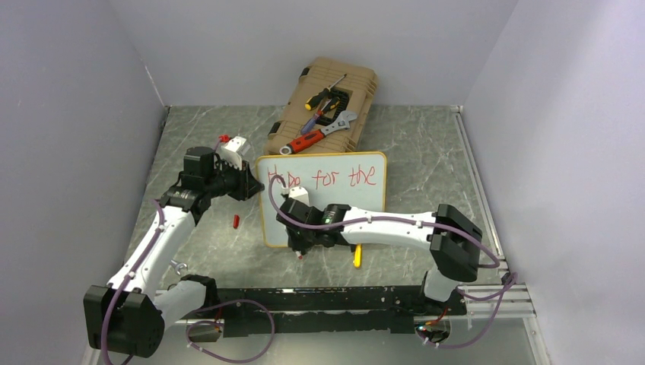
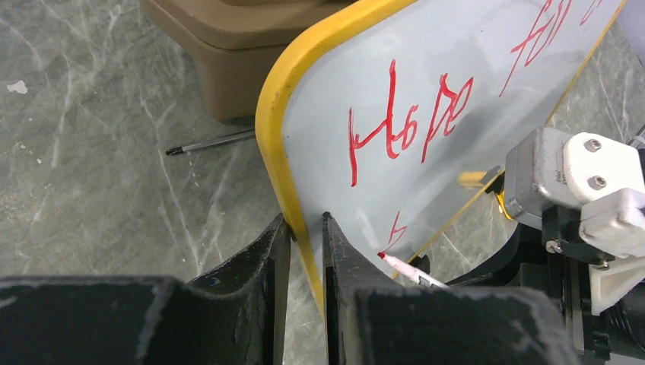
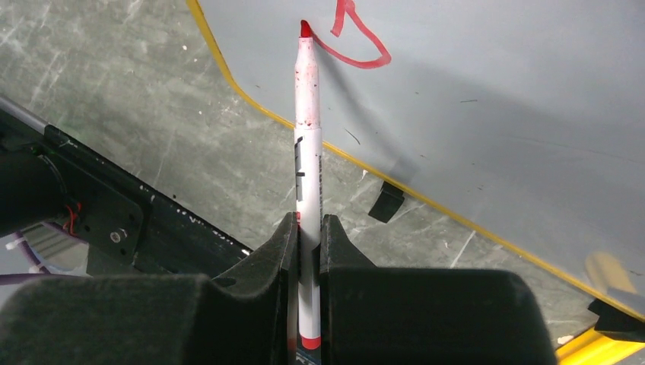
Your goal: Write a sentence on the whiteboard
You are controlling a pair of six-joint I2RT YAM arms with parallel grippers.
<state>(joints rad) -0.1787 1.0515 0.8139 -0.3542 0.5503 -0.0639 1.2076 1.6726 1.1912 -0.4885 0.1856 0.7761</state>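
The whiteboard [image 1: 342, 199] stands tilted mid-table, yellow-framed, with the sentence [image 1: 335, 179] in red reading "Hope for the" on its top line. My left gripper [image 1: 253, 185] is shut on the board's left yellow edge, one finger on each side in the left wrist view [image 2: 306, 228]. My right gripper [image 1: 301, 247] is shut on a white red-tipped marker [image 3: 308, 152]. The marker's tip rests on the board's lower left, next to a small fresh red stroke [image 3: 354, 38] that begins a second line. The stroke and tip also show in the left wrist view [image 2: 388, 247].
A tan tool case [image 1: 327, 106] with screwdrivers and a wrench lies behind the board. A red marker cap [image 1: 236, 221] lies on the table left of the board. A yellow object [image 1: 357, 256] lies at the board's foot. A thin black tool [image 2: 213, 142] lies by the case.
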